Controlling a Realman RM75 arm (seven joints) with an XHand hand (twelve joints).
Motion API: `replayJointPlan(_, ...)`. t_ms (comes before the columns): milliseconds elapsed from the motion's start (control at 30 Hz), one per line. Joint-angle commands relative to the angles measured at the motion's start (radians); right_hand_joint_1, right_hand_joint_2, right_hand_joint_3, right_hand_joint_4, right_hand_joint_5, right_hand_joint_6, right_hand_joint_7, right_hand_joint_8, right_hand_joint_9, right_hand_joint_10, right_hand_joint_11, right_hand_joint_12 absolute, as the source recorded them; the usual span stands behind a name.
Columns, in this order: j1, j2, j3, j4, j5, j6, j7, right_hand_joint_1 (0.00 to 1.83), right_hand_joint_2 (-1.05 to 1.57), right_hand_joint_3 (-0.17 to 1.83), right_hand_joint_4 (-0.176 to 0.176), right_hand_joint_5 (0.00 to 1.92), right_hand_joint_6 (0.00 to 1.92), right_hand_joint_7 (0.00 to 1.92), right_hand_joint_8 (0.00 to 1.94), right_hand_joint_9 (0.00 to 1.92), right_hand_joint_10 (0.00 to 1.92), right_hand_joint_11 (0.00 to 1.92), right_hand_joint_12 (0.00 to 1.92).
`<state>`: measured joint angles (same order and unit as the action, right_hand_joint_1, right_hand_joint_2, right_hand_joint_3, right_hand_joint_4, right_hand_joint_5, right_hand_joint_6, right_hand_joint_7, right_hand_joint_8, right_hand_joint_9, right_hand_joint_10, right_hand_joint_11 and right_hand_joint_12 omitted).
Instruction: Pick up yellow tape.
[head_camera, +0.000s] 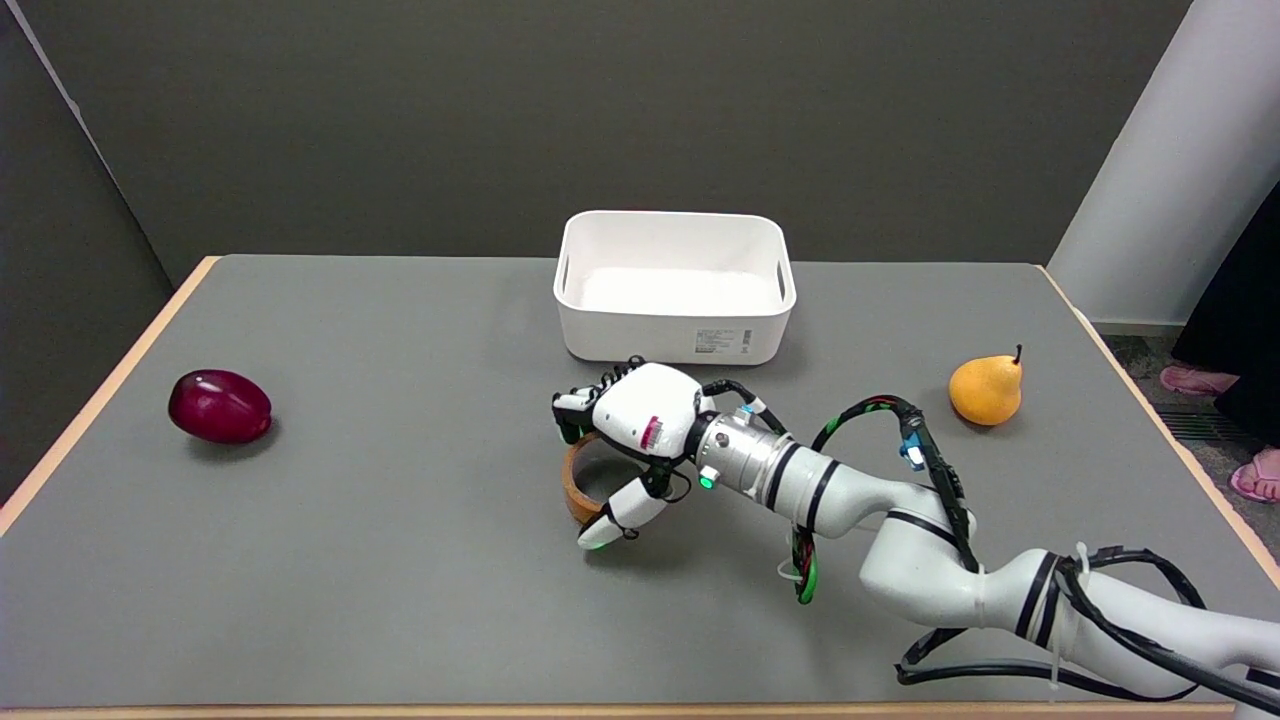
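Near the middle of the grey counter (400, 600), your right hand (630, 440) grips the yellow tape (578, 485), fingers curled over its far rim and thumb at its near edge. Farther back sits a white bin (675, 335).

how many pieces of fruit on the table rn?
2. A dark red fruit lies near the table's left edge; a yellow pear stands at the right, past the white bin. The bin's floor looks bare; none seems hidden.

Robot hand (632, 437) around yellow tape (580, 487)
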<state>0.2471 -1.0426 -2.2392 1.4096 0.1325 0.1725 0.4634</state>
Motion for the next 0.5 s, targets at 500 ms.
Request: replayJointPlan(500,0.001,0.040,0.141,0.207,-0.007,0.049,-0.111,1.34,1.11,0.23,-0.150,0.59,1.52,0.85,1.27,0.82,1.43,0.91,1.71)
